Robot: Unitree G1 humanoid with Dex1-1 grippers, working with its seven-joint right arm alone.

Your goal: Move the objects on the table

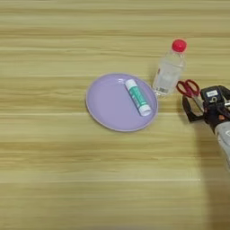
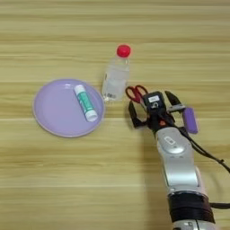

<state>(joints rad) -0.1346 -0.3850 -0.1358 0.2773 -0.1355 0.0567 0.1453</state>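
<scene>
The scissors [image 2: 138,95] are seen just ahead-left of the right gripper [image 2: 152,109], fingers spread apart, blades hidden beneath it

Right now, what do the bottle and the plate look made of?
Bottle: likely clear plastic, see-through body, glossy red cap. Plate: probably plastic or melamine, smooth matte lilac surface; ceramic can't be ruled out.

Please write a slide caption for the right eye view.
Gripper over the scissors, beside bottle; glue stick on plate.
</scene>
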